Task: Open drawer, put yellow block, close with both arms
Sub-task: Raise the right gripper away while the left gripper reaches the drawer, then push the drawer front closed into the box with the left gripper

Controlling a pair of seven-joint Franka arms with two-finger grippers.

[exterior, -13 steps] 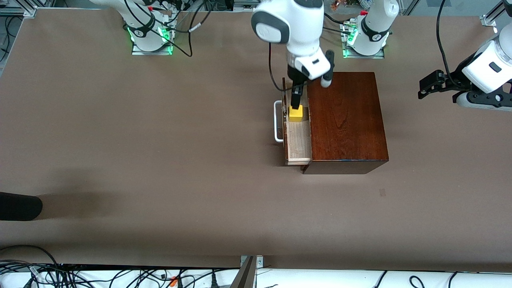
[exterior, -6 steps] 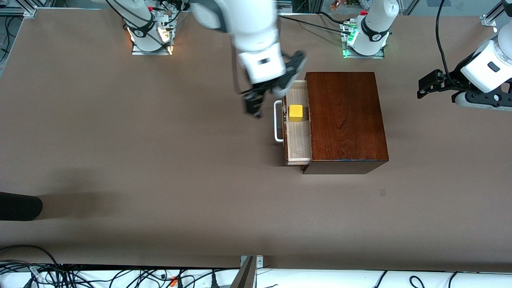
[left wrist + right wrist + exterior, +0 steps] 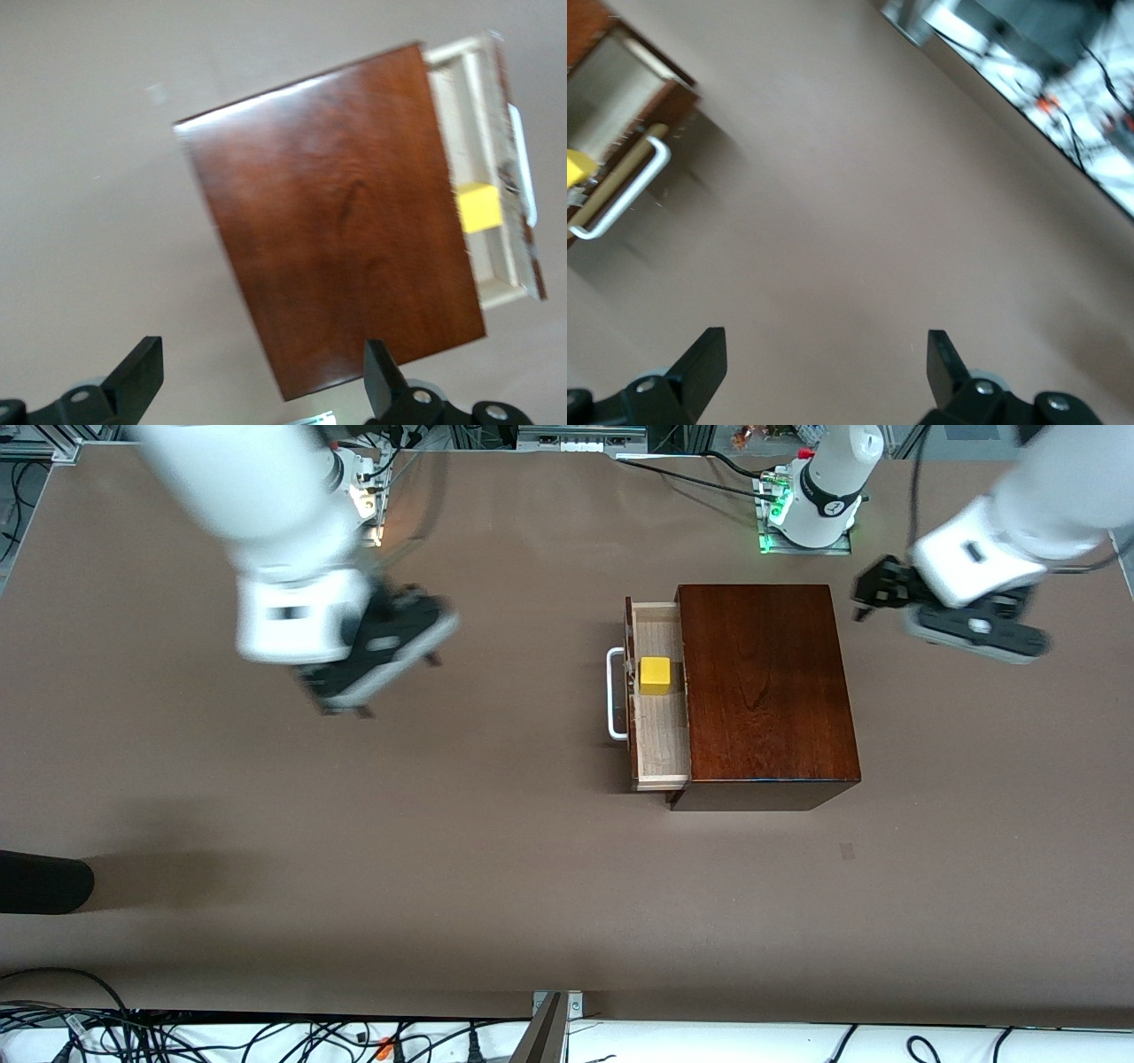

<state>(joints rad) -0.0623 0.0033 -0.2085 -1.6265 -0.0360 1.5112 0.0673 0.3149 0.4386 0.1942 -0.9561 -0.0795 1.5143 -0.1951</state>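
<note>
The drawer (image 3: 660, 726) of the dark reddish-brown box (image 3: 762, 691) stands pulled out, its white handle (image 3: 611, 695) toward the right arm's end. The yellow block (image 3: 655, 676) lies inside on the pale wood, untouched. My right gripper (image 3: 341, 707) hangs open and empty over bare table, well away from the drawer toward the right arm's end. In its wrist view (image 3: 824, 354) the handle (image 3: 625, 195) and block (image 3: 574, 166) show at the edge. My left gripper (image 3: 873, 589) is open and empty, in the air just off the box's corner at the left arm's end; its wrist view (image 3: 259, 367) looks down on the box (image 3: 337, 221) and block (image 3: 478, 208).
A black object (image 3: 40, 881) lies at the table edge at the right arm's end, near the front camera. Cables (image 3: 177, 1036) run along that front edge. The two arm bases (image 3: 811, 505) stand at the table edge farthest from the front camera.
My right gripper let go of the yellow block in the drawer and swung away toward the right arm's end. My left arm moved in toward the box.
</note>
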